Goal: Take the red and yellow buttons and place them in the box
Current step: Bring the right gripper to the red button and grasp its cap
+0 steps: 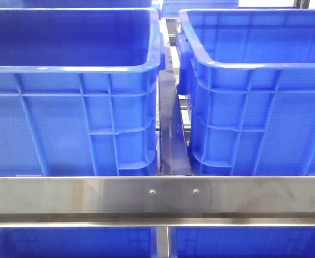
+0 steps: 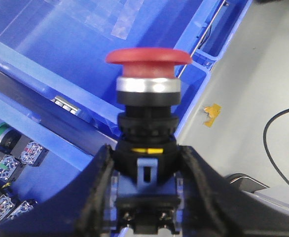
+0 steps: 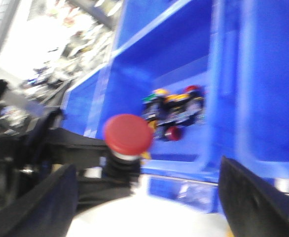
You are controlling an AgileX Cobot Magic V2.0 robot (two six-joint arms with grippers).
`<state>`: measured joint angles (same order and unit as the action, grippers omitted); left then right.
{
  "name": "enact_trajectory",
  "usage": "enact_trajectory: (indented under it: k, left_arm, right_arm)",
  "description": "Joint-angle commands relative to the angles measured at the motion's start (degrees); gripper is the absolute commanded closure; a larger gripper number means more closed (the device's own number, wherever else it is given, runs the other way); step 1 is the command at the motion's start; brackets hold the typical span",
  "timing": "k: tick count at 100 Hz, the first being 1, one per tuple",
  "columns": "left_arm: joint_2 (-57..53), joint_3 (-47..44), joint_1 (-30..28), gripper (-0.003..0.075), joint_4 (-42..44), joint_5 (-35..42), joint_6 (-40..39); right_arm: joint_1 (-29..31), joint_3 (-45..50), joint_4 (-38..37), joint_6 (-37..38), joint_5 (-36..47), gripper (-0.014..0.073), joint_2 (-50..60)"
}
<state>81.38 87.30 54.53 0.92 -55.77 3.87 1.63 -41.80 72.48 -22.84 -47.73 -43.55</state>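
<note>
My left gripper (image 2: 147, 153) is shut on the black body of a red button (image 2: 148, 56), a mushroom-capped push button with a silver collar, held cap outward above a blue crate (image 2: 75, 44). The right wrist view shows the same red button (image 3: 128, 133), blurred, in the left arm's fingers (image 3: 80, 148). My right gripper (image 3: 149, 212) is open and holds nothing. A heap of several buttons (image 3: 174, 111), some with yellow caps, lies inside a crate beyond it. In the front view the box (image 1: 254, 64) stands at the right, and neither gripper shows there.
A second blue crate (image 1: 71, 70) with smooth dark inner walls stands left of the box, behind a steel rail (image 1: 157, 196). Several loose button parts (image 2: 11, 153) lie in a bin. Grey floor with a black cable (image 2: 277, 143) and a yellow tape scrap (image 2: 212, 113) lies beside the crate.
</note>
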Motion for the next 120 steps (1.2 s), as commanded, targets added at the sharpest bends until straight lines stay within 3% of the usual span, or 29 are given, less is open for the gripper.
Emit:
enact_trajectory:
  k: [1,24,39,88,97,114,120]
  left_arm:
    - [-1.99,1.70,0.47,0.0739,-0.31,3.58,-0.06]
    - [-1.99,1.70,0.47,0.0739,-0.45,3.58,-0.06]
    - [-1.99,1.70,0.47,0.0739,-0.92,3.58,-0.06]
    - [-1.99,1.70,0.47,0.0739,-0.92,3.46,-0.06]
    - [-1.99,1.70,0.47,0.0739,-0.92,3.46,-0.06]
    - [-1.99,1.70,0.47,0.0739,-0.92,3.26,-0.06]
    - [-1.99,1.70,0.47,0.0739,-0.92,3.26,-0.06]
  right_arm:
    - [-0.02,-1.80,10.70,-6.37,-2.02,-0.0008,-3.27]
    - [-0.03,-2.63,18.80,-13.01,-7.18,-0.0008,-10.23]
    - [-0.94,-4.62,18.92,-13.51,-8.36,-0.0008,-12.61]
    - [-12.35,-7.05,19.09,-14.71,-4.93,0.0001,-19.31]
    - [-13.06,-7.05,19.54,-15.07,-4.88,0.0077,-20.12]
    - [-13.12,-7.05,20.16,-15.23,-4.93,0.0386,-20.37]
    - [-13.12,-7.05,20.16,-15.28,-4.93,0.0441,-20.37]
